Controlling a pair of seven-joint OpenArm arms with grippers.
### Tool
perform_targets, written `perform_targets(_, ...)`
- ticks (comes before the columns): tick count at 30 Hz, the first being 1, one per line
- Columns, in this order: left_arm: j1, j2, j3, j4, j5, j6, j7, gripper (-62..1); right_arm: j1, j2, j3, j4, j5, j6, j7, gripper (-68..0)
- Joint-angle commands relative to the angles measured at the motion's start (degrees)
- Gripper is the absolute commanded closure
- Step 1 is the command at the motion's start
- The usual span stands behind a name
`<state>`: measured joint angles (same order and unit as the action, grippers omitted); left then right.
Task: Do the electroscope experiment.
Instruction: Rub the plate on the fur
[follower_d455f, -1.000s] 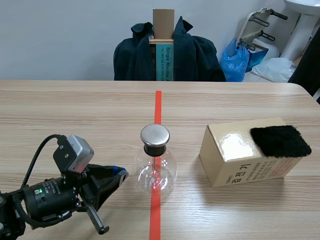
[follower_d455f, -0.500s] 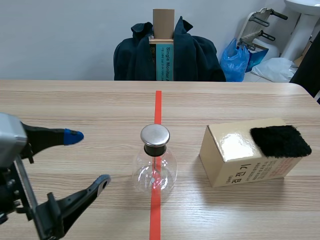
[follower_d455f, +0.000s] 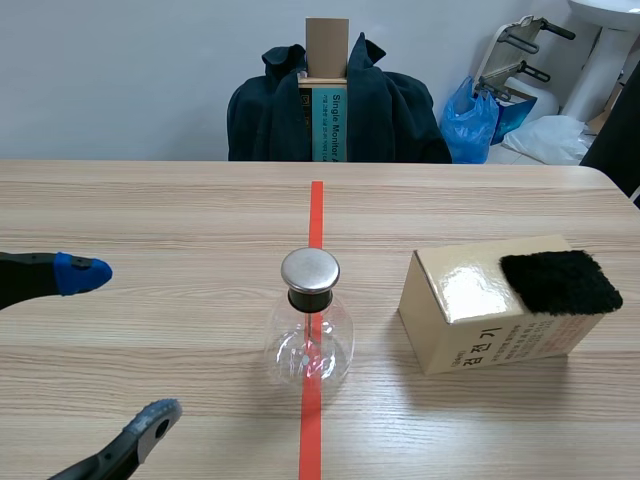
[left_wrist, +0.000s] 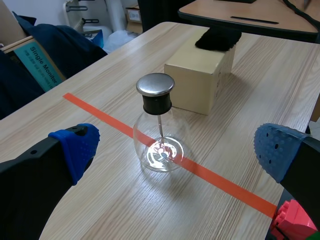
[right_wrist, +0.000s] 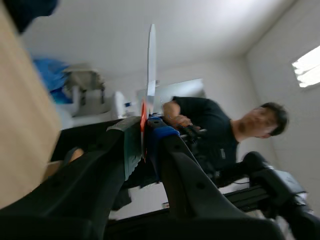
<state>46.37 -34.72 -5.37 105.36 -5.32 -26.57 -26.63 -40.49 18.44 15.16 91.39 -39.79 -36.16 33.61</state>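
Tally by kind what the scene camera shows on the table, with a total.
Glass flask electroscope: 1
Cardboard box: 1
Black fuzzy pad, lying on the box: 1
Total: 3

The scene view looks from the near edge across the table (follower_d455f: 150, 210) toward the back wall, with the flask (follower_d455f: 309, 330) and box (follower_d455f: 470, 310) at middle range. The left wrist view looks down on both from close, off the flask's left side. The right wrist view, past the right gripper (right_wrist: 144, 137) pinching a thin white strip (right_wrist: 151, 65), seems tipped up into the room.
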Motion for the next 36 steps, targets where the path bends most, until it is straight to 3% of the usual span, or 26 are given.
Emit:
perform_targets(1,-0.48,0.24,-0.24,0.31,-0.37,0.28,-0.31,-62.3,2.51,1.73,-0.46,-1.68,-1.62,0.55,-0.39,-0.7)
perform_targets(6,-0.50,0.26,-0.46,0.37,-0.39,0.46,-0.33,-62.3,6.60,2.10,-3.78,-11.21,-4.98,1.09,-0.37,-0.7)
perform_targets(11,-0.50,0.26,-0.46,0.37,-0.39,0.46,-0.37,-62.3,11.23,2.23,-6.45,-15.41,-6.10,1.01,-2.01,-0.7)
perform_targets(20,-0.50,0.26,-0.46,0.35,-0.39,0.48,-0.37,-62.3,14.80,2.23,-9.42,-18.36,-11.23,1.79,-5.40,-0.7)
perform_targets(36,-0.50,0.26,-0.46,0.35,-0.39,0.46,-0.37,-62.3,14.43,2.21,-10.36,-22.27,-14.86,1.97,-7.17,-0.6)
